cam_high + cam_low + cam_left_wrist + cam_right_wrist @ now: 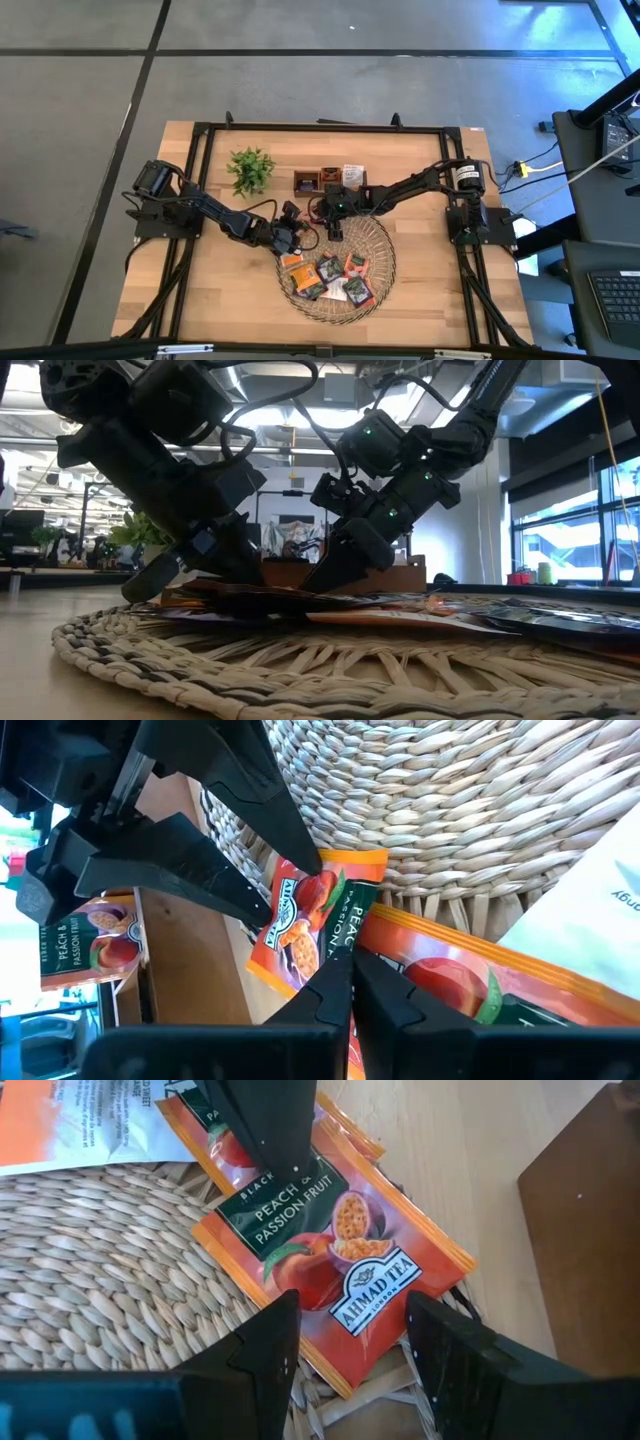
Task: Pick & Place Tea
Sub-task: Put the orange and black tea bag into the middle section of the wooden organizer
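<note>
Basically early going. My left claw point(335, 955) was clamped on an orange sachet point(310, 920) at the tray's point(385, 262) rim, on the side toward the box point(322, 180). In the left wrist view the fingertips pinched the sachet's edge, and it looked tilted up off the weave, though I couldn't tell whether it was fully clear. My right claw point(345, 1342) hovered at the same orange sachet, with jaws apart and gripping nothing.

Tea status: most of the pile point(330, 280) sat on the tray, orange, dark and white wrappers overlapping. The box, near the plant point(250, 170), showed at least three sachets in it, one orange visible past my left fingers and something white at the far compartment; I couldn't read the count. My judgement: a few placed at most, one in my grip, the bulk left to move. Next would be lifting this one across to a compartment without dragging its neighbours.
</note>
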You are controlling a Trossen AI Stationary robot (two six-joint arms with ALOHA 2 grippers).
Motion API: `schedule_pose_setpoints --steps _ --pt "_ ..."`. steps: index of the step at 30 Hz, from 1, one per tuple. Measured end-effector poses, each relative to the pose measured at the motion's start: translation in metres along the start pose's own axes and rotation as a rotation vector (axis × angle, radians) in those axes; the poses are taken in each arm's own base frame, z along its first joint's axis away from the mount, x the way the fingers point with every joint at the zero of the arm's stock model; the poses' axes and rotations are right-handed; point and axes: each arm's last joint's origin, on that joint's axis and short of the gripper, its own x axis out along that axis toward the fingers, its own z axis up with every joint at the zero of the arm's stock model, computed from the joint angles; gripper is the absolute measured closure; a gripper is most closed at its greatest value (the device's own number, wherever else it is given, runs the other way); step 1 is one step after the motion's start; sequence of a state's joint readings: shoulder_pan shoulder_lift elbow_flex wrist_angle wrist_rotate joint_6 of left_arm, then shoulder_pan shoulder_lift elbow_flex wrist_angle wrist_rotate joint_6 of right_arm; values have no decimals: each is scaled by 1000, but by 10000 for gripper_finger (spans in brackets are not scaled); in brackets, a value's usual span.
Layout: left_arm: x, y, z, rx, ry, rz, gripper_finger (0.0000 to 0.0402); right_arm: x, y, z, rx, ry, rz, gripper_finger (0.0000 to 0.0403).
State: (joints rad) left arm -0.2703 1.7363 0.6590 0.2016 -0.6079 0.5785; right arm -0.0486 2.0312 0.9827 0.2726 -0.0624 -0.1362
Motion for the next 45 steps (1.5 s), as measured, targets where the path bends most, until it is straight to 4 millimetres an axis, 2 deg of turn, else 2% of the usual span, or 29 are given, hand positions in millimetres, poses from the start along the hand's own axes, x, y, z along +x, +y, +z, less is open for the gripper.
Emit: schedule_pose_setpoints --steps 8,17,24,29,33,37,42,45 --pt "-1 0 1 2 6 24 399 -7 0 8 9 -40 2 217" --pt "-4 1 5 -2 4 98 399 -54 -1 36 32 -70 7 217" --pt "-13 10 29 -72 -47 208 399 -86 4 39 22 28 41 217" --pt "-20 18 53 -86 -158 171 399 -116 9 41 -5 85 77 217" --pt "-24 27 71 -96 -274 97 399 -143 13 42 3 98 213 217" --pt "-30 37 89 -67 -405 21 399 -164 21 44 -1 65 439 217" --pt "-40 51 111 145 -572 -2 399 -170 29 50 -2 -38 812 217" --pt "-47 59 122 286 -681 6 399 -165 34 51 -52 -75 899 217"
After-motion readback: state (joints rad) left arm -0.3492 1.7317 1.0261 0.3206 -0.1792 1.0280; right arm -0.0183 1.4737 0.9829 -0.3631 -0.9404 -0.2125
